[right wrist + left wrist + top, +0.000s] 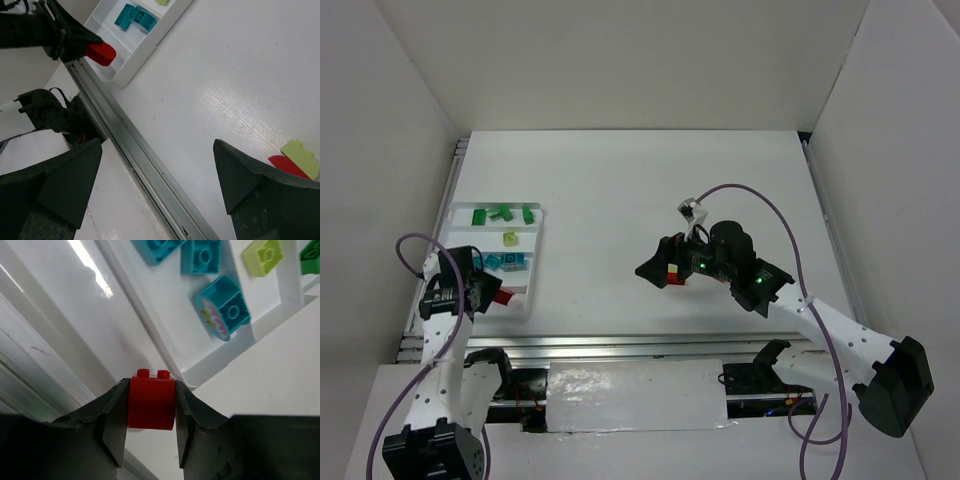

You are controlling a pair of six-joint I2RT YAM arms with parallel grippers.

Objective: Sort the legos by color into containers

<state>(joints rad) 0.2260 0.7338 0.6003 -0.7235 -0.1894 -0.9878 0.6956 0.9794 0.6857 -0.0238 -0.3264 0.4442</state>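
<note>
My left gripper [151,432] is shut on a red lego [151,399] and, in the top view, holds it [503,297] over the nearest compartment of the white tray [533,265]. The tray's other compartments hold dark green legos [500,213], a lime lego [510,239] and teal legos [505,262]. The left wrist view shows the teal legos [222,307] and the lime one [262,255]. My right gripper [157,147] is open and empty over the table's middle [655,270]. A red lego [289,166] and a lime lego [301,157] lie beside its right finger.
A metal rail [140,165] runs along the table's near edge, just in front of the tray [135,60]. White walls enclose the table on three sides. The right arm's purple cable [760,200] loops above its wrist.
</note>
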